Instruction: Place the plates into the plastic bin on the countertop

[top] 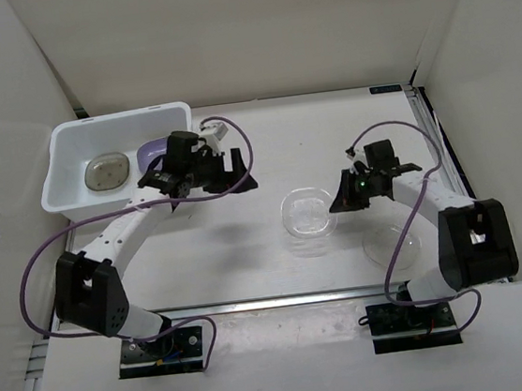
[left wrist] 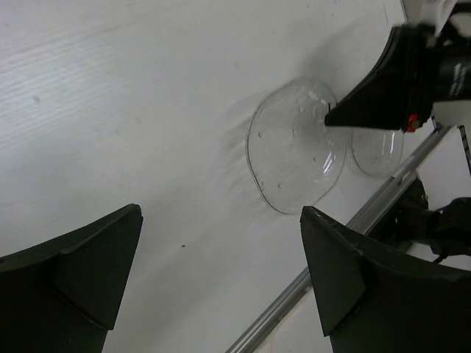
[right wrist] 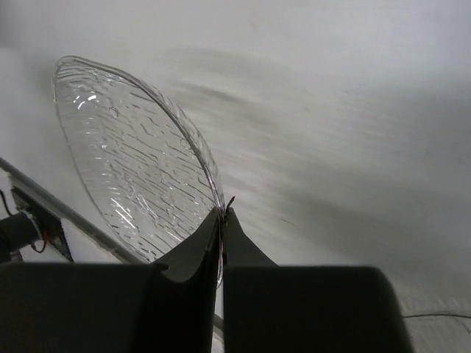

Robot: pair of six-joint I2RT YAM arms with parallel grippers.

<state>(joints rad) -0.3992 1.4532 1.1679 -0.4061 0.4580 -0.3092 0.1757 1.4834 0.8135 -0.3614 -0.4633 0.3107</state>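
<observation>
Right pincer (right wrist: pixel 222 213) clenched on clear plate (right wrist: pixel 132 162) rim; left pincer (left wrist: pixel 221 213) gaping — second clear plate (top: pixel 391 242) nearby.

**Finding:** no text, brand, number or sign is legible in any view.

**Item 1, left wrist view.** Beyond the left gripper (left wrist: pixel 221 213), up and to the right of its jaws, is the black housing (left wrist: pixel 434 73) of the right gripper (left wrist: pixel 329 118). It carries a faint pale marking, possibly small print, too blurred to read.

**Item 2, overhead view.** A small bluish tag (top: pixel 383 90) sits on the far rail (top: pixel 306 97), well beyond the right jaws. Its face is too small to read.

**Item 3, right wrist view.** The clear plate (right wrist: pixel 132 169) pinched between the right jaws shows only raised ridges. This is moulded texture, not lettering.
</observation>
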